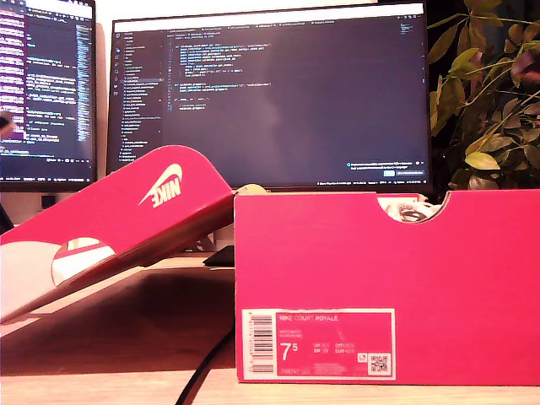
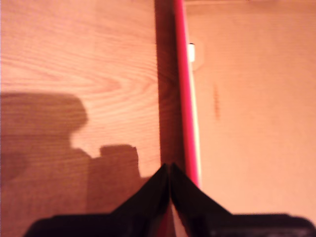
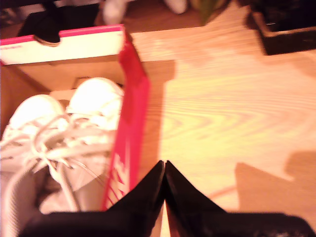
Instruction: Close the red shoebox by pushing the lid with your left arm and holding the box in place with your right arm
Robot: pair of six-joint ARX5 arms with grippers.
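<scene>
One red shoebox point(image 1: 388, 287) stood on the wooden surface point(image 3: 227, 113), its lid point(image 1: 126, 232) tilted open toward the exterior view's left. Two white shoes point(image 3: 64, 128) lay inside. First tool point(image 2: 169, 170), jaws pressed together, hung beside the lid's edge; second tool point(image 3: 164, 168), likewise pinched, beside the box wall, bare surface alongside.

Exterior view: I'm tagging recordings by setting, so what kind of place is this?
Probably an office or lab desk: two monitors showing code stand behind a wooden tabletop, with a potted plant beside them. The open red shoebox sits in front.
</scene>
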